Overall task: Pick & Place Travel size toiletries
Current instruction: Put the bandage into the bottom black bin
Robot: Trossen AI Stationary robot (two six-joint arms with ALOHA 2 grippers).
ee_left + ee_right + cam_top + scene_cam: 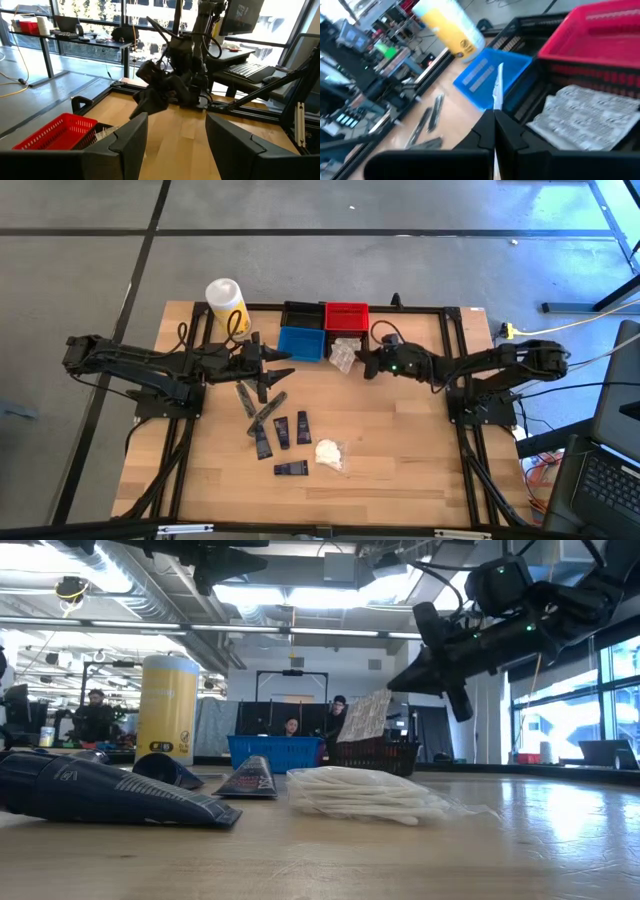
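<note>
Several flat dark tubes (283, 430) (110, 795) and a white wad in clear wrap (330, 453) (360, 798) lie flat on the wooden table's middle. A crinkly clear packet (345, 354) (590, 117) stands in a dark mesh bin (527, 92) in front of the red bin (346, 315). My right gripper (362, 366) (494, 112) hangs just right of that packet, shut on a thin clear packet (497, 85). My left gripper (276, 370) (177, 145) is open and level above the table, left of the bins, with nothing between its fingers. My right gripper pinches a thin, flat clear packet between its two shut fingers. Its broad face shows, sticking out beyond the fingertips. The packet is lifted clear, by the dark bin. Which part of the packet is held cannot be told.
The blue bin (300, 342) (490, 75), a black bin (300, 313) and the red bin stand at the table's far middle. A tall yellow container with a white top (226, 302) (167, 708) stands left of them. Bare wood lies at the table's near side (400, 480).
</note>
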